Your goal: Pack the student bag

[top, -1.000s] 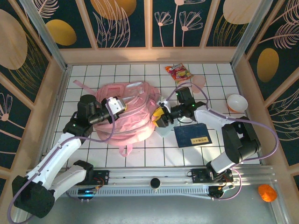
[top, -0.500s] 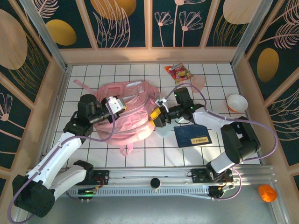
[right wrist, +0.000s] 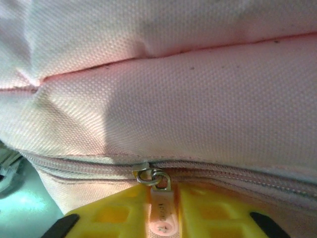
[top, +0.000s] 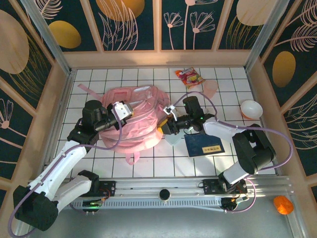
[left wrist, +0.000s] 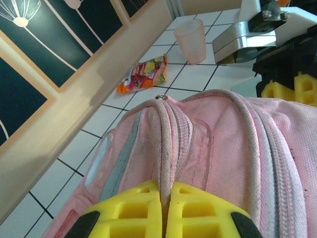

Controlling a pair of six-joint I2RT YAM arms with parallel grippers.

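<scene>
Right gripper (right wrist: 163, 210) is closing on the small pink zipper pull (right wrist: 161, 223), with the zip running crosswise just ahead of it along the soft, woven student bag (right wrist: 208, 99), while beyond, the left gripper (left wrist: 165, 208) pinches a raised seam of that same fabric.

Snack packet (top: 189, 77) near pink cup (top: 211, 88); white bowl (top: 250, 109); blue booklet (top: 204, 144).

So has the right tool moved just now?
Yes. The right tool has slid left, away from the blue booklet, up against the student bag, closing on its zipper pull.
</scene>
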